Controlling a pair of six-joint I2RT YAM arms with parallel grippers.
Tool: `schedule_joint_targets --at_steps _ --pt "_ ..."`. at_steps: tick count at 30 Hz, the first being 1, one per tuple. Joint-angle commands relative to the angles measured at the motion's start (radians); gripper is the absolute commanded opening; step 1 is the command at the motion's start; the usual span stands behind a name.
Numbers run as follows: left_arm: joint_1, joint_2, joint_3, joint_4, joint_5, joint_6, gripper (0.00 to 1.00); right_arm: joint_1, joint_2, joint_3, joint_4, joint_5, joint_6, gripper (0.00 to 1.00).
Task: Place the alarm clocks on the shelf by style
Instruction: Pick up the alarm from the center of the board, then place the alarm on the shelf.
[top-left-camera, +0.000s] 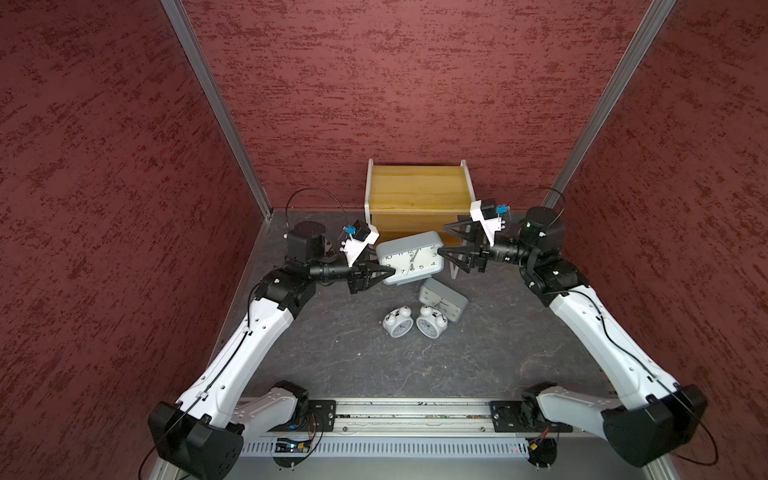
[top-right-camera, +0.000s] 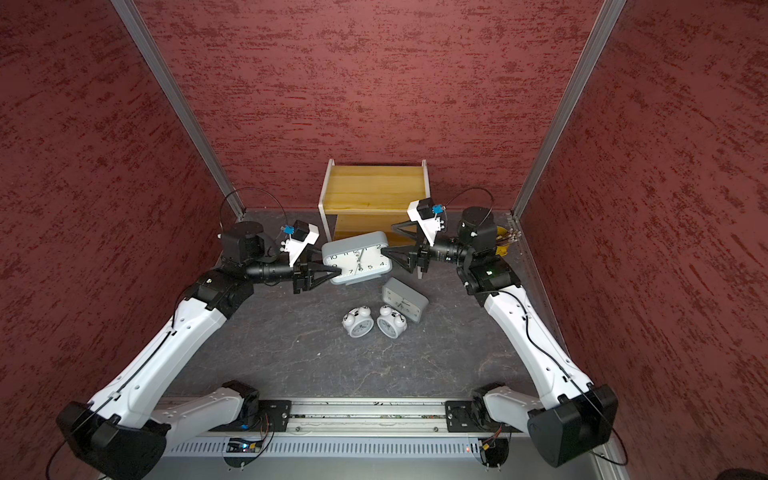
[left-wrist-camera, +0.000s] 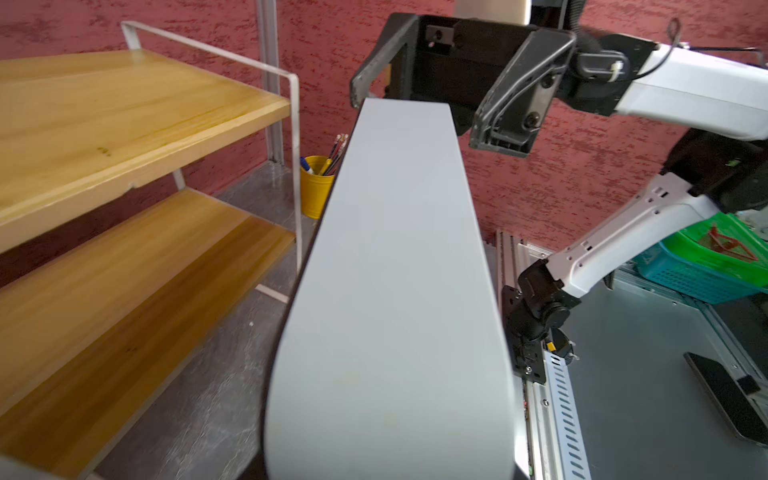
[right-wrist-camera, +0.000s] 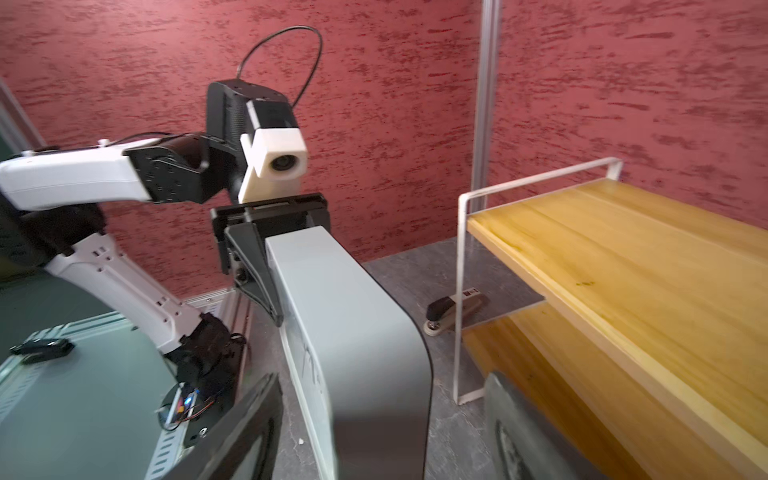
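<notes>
A large grey alarm clock (top-left-camera: 409, 257) (top-right-camera: 357, 257) hangs in front of the shelf (top-left-camera: 417, 187) (top-right-camera: 374, 187), its white face turned to the front. My left gripper (top-left-camera: 388, 271) is shut on the clock's left end. My right gripper (top-left-camera: 444, 241) (right-wrist-camera: 374, 436) stands open at the right end, its fingers (right-wrist-camera: 232, 424) apart from the clock's grey side (right-wrist-camera: 353, 311). That side (left-wrist-camera: 395, 270) fills the left wrist view and hides the left jaws. A second grey clock (top-left-camera: 442, 300) and two white twin-bell clocks (top-left-camera: 398, 323) (top-left-camera: 432, 322) stand on the floor nearer the front. Both shelf boards are bare.
A yellow pen cup (left-wrist-camera: 316, 187) stands in the back right corner beside the shelf. A stapler (right-wrist-camera: 453, 311) lies on the floor by the shelf's left end. Red walls close the back and both sides. Green and blue baskets (left-wrist-camera: 706, 257) and a phone (left-wrist-camera: 727, 395) sit outside.
</notes>
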Motion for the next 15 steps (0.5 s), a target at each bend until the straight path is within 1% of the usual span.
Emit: schedule_joint_targets --at_steps 1,6,9,12,15 --pt "0.014 -0.034 0.083 -0.185 -0.134 0.069 0.12 -0.005 -0.05 -0.028 -0.016 0.233 -0.011 0.79" --pt "0.03 -0.048 0.161 -0.39 -0.279 0.115 0.12 -0.009 -0.083 -0.061 -0.059 0.452 -0.01 0.78" --pt "0.055 -0.065 0.187 -0.45 -0.351 0.121 0.12 -0.01 -0.094 -0.081 -0.084 0.559 -0.015 0.77" --pt "0.107 -0.076 0.213 -0.5 -0.376 0.124 0.12 -0.012 -0.095 -0.089 -0.111 0.633 -0.014 0.74" --pt "0.174 -0.079 0.246 -0.544 -0.373 0.128 0.12 -0.013 -0.09 -0.097 -0.127 0.69 -0.015 0.72"
